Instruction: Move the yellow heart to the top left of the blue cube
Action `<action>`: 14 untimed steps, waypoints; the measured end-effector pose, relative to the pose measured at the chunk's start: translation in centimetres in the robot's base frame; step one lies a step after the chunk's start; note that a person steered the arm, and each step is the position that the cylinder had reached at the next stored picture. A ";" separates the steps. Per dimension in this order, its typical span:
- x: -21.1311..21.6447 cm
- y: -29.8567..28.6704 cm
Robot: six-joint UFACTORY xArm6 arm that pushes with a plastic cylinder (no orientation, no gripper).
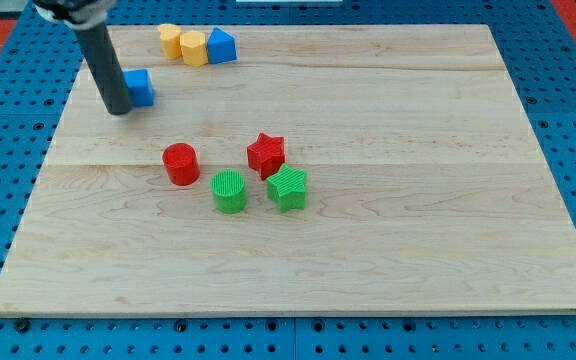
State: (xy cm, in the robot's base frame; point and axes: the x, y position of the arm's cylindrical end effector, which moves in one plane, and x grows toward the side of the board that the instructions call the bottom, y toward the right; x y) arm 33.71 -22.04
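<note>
The blue cube (141, 87) sits near the board's left edge, toward the view's top. My tip (118, 109) stands right against its left side, partly hiding it. Two yellow blocks lie at the view's top: one (171, 40) on the left and one (195, 47) just right of it; I cannot tell which is the heart. A second blue block (221, 45) touches the right yellow one. The yellow blocks lie up and to the right of the blue cube.
A red cylinder (180, 164), a red star (266, 153), a green cylinder (229, 191) and a green star (288, 188) cluster at the middle of the wooden board (418, 200). A blue perforated table surrounds the board.
</note>
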 end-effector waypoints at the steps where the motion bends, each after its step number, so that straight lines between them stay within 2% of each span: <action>1: -3.3 5.4; 2: -5.6 5.7; 3: -2.1 5.5; 4: 2.8 10.3; 5: 3.7 22.2; 6: 3.9 27.8; 8: 2.5 30.3; 14: 2.4 30.1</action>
State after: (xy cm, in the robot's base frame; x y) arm 36.14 8.04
